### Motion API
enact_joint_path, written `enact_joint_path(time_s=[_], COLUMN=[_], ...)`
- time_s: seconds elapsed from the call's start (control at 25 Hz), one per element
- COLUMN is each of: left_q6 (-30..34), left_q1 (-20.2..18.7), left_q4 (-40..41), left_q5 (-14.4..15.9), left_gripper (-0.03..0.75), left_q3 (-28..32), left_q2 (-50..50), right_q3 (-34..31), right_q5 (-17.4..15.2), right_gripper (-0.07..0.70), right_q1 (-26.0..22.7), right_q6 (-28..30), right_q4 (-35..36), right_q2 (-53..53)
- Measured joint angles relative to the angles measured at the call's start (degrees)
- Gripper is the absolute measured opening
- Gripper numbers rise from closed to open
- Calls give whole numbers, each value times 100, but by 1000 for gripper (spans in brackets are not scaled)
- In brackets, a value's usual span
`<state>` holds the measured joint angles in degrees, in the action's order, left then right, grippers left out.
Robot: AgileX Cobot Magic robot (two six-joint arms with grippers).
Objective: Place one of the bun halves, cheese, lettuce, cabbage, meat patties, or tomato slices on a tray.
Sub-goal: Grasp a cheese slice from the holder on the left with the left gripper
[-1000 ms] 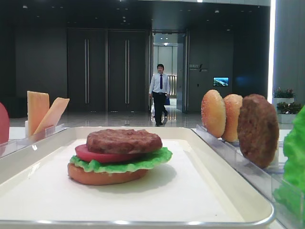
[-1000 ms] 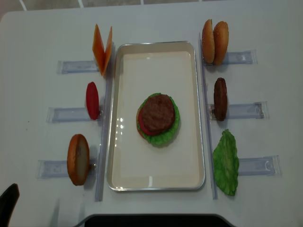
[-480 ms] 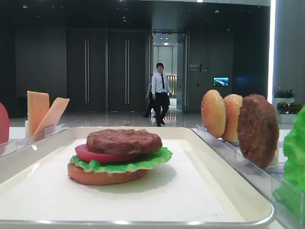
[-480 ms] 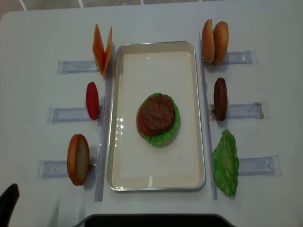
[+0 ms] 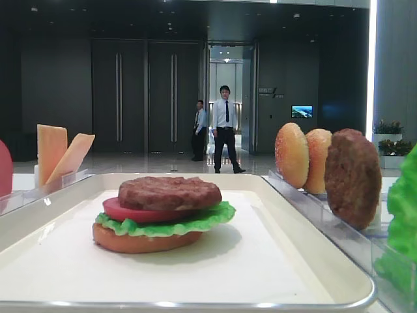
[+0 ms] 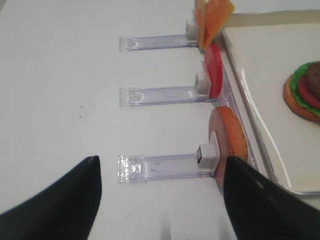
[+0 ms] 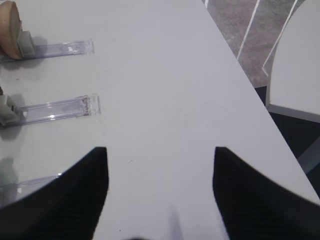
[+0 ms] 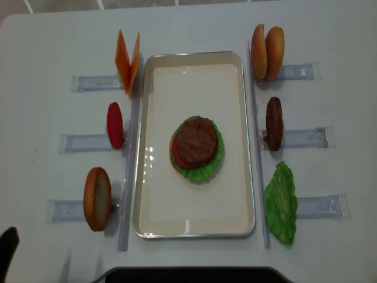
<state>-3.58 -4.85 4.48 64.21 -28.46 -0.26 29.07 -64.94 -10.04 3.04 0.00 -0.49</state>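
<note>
Four layers already sit mid-tray (image 8: 152, 206), so with both your claws, left gripper (image 6: 160, 200) and right gripper (image 7: 159, 192), spread and empty, next fetch cheese (image 8: 128, 61) just beyond its far-left corner.

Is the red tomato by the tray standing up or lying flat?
Standing up. The tomato slice sits on edge in its clear rack beside the tray.

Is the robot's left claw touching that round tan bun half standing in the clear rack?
Apart. In the realsense view the open left gripper shows bare white table between its dark finger and the bun half.
</note>
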Motion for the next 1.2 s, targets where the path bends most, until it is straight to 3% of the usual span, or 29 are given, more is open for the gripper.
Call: enact_joint_path(time_s=[0.28, 0.52, 0.68, 0.92, 1.04, 1.2], left_q6=[-434, -756, -851, -788, -777, -644], left_q1=[0, 0, 0, 0, 0, 0], left_q4=[-328, -144, 321, 302, 239, 76], left_q5=[103, -225, -311, -323, -130, 394], left_gripper=[580, 580, 580, 580, 580, 580], left_q3=[-354, -1152, -2171, -4026, -5075, -6555], left_q2=[1784, 3933, 5582, 8023, 9255, 10644], right_q3=[0, 0, 0, 0, 0, 0], right_q5=[0, 0, 0, 0, 0, 0], right_gripper=[434, 434, 434, 434, 434, 434], right_q1=[0, 0, 0, 0, 0, 0], right_q6=[0, 0, 0, 0, 0, 0], right_q4=[0, 0, 0, 0, 0, 0], right_q2=[0, 0, 0, 0, 0, 0])
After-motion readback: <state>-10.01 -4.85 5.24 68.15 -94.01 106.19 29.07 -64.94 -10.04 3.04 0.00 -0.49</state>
